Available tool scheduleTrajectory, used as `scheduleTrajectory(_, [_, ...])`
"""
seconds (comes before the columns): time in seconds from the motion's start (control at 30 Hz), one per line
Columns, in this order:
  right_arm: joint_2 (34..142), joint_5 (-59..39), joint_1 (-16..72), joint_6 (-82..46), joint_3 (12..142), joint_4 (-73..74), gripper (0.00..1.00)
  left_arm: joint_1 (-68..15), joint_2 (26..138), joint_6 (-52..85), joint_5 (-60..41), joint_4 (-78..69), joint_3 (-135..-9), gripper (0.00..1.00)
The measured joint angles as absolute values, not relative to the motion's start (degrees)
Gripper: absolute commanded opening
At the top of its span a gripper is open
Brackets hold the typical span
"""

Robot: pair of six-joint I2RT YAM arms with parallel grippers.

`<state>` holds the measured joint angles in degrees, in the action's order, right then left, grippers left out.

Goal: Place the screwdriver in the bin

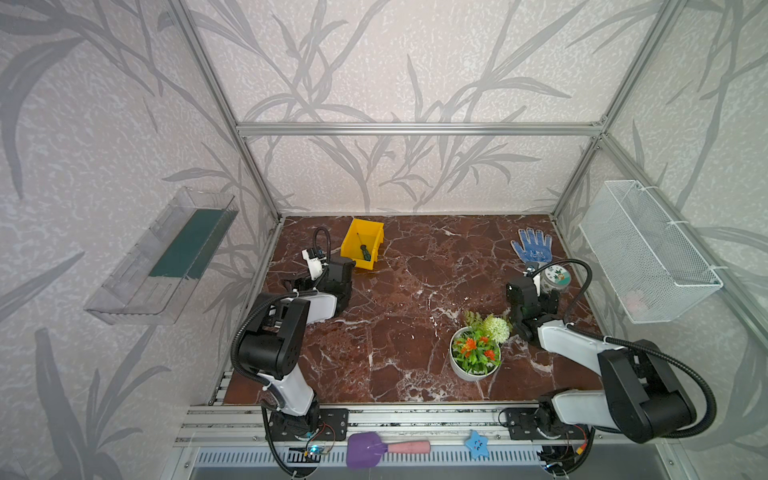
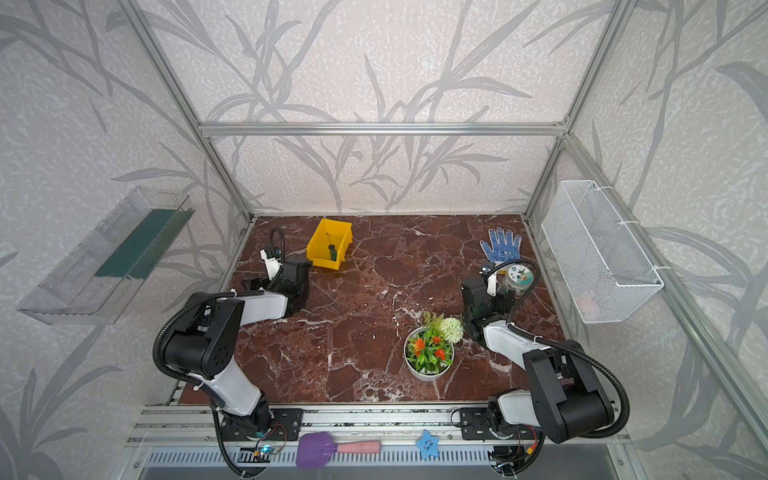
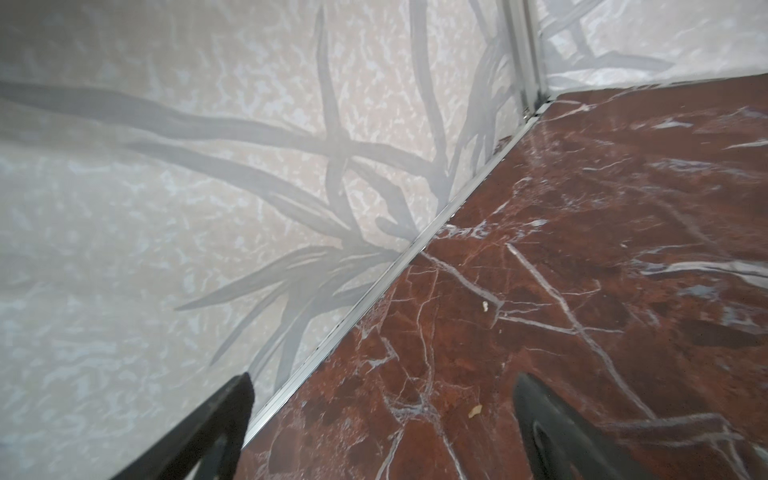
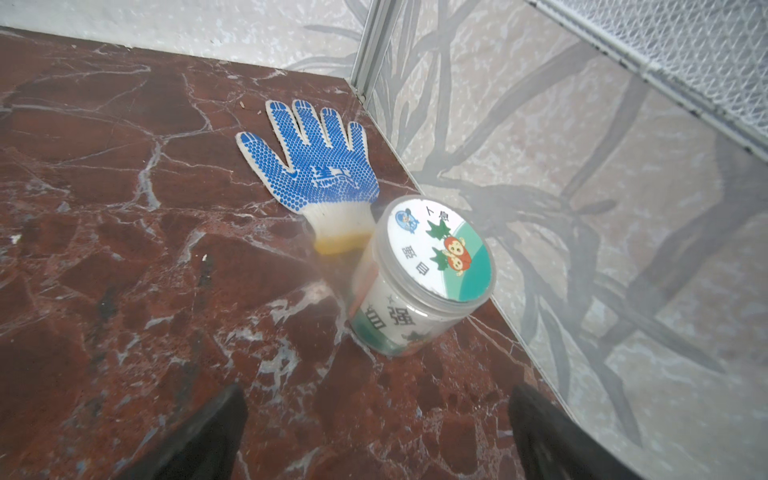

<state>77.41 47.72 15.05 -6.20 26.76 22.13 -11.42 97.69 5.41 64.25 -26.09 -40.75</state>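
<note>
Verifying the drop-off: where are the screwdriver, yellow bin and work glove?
screwdriver (image 1: 365,252), in a top view, on its dark handle.
yellow bin (image 1: 369,228), in a top view, on its far inner wall.
work glove (image 4: 318,168), right wrist view, on its blue-dotted palm.

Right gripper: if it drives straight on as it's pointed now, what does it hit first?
Probably the clear lidded jar, standing nearly centred ahead of the open right gripper. The blue-dotted glove lies beyond it. The gripper's downward tilt is hard to judge.
</note>
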Motion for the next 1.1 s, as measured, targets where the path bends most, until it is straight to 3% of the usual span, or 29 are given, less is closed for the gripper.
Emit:
scheduleTrajectory(0.17, [77.4, 46.7, 15.0, -3.6, 24.7, 29.2, 0.99, -11.4, 97.2, 2.5, 59.7, -33.3, -37.2, 0.99])
scheduleTrajectory(0.4, [74.8, 45.1, 15.3, -1.8, 19.1, 36.4, 0.99, -16.9, 96.3, -7.5, 56.4, -62.5, -21.1, 0.99])
scheduleTrajectory(0.6, [70.3, 42.8, 15.3, -2.2, 15.4, 38.8, 0.99, -17.9, 96.1, -10.4, 53.4, -74.5, -17.1, 0.99])
scheduleTrajectory(0.87, [69.8, 40.3, 15.3, -2.7, 14.5, 42.7, 0.99, -7.8, 89.3, -4.3, 36.8, -66.3, -17.7, 0.99])
scheduleTrajectory(1.1, [77.9, 38.8, 15.3, -1.3, 14.4, 51.0, 0.99, -1.8, 89.8, 1.8, 25.2, -56.8, -21.0, 0.99])
